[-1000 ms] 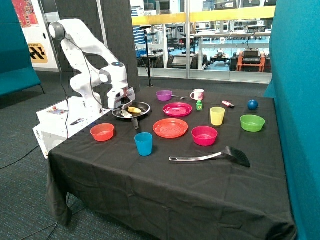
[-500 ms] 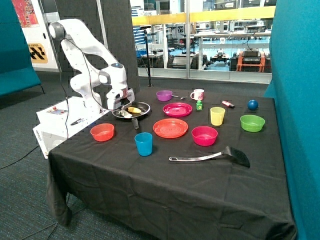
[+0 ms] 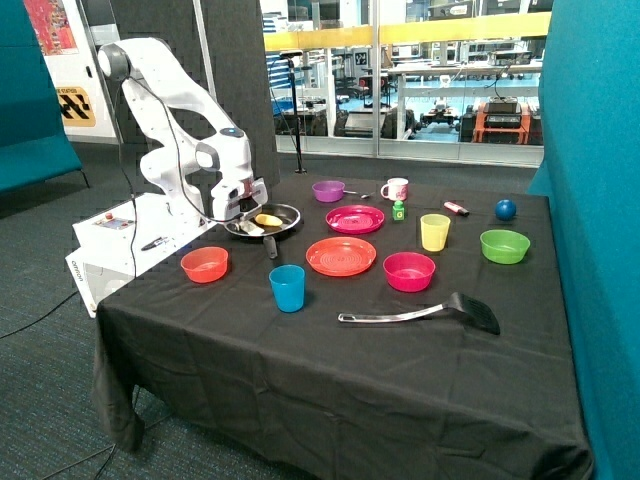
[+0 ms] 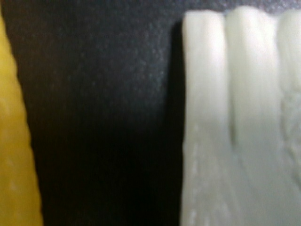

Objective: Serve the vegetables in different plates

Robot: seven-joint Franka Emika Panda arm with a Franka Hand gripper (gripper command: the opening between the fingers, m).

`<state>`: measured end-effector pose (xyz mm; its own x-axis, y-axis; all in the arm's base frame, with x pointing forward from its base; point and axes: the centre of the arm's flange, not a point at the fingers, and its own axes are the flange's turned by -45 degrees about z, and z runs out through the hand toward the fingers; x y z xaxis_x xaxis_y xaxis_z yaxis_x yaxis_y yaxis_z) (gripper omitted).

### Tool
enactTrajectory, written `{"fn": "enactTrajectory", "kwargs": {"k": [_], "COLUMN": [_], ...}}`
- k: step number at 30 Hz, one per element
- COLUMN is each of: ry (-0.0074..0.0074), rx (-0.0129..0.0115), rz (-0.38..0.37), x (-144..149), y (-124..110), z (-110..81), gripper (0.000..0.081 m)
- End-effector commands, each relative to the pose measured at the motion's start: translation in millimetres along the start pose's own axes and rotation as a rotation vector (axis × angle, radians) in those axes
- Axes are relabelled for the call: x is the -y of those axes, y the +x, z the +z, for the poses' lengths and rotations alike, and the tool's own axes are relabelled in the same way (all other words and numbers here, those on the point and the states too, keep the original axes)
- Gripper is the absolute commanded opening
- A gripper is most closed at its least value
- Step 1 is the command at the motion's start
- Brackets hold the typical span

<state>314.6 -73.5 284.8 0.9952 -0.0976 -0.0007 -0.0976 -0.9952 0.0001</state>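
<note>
Gripper (image 3: pixel 243 212) lower into pan (image 3: pixel 284 212); ribbed whitish chunk (image 4: pixel 240 117), yellow piece (image 4: pixel 14 141).

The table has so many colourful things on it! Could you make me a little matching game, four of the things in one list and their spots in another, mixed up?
Things:
1. yellow vegetable piece
2. blue cup
3. blue ball
4. spatula

Places:
A. far corner of the table, behind the green bowl
B. in the black frying pan, below the gripper
C. in front of the deep pink bowl, nearest the table's front edge
D. between the small red bowl and the orange-red plate

Pairs: 1-B, 2-D, 3-A, 4-C
</note>
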Motion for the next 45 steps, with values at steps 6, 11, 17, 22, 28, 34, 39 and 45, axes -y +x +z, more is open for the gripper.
{"fn": "enactTrajectory", "kwargs": {"k": [6,11,17,22,28,34,39,45], "ry": [0.0001,0.0001,0.0001,0.0001,0.0001,0.0001,0.0001,0.0001], "rx": [-0.0007,-0.0007,-0.0007,-0.0007,-0.0007,-0.0007,-0.0007,-0.0007], "rz": [-0.011,-0.014,-0.017,-0.020,-0.022,-0.030,-0.036,-0.028], "x": [1.5,2.0,2.8,4.7,7.3,11.1,14.0,14.7], "y": [-1.6,2.9,7.4,7.8,3.9,6.7,9.8,8.1], "z": [3.5,1.7,-0.3,1.2,6.1,9.1,8.4,8.9], "gripper": [0.0530,0.0528,0.0524,0.0520,0.0520,0.0519,0.0478,0.0050]}}
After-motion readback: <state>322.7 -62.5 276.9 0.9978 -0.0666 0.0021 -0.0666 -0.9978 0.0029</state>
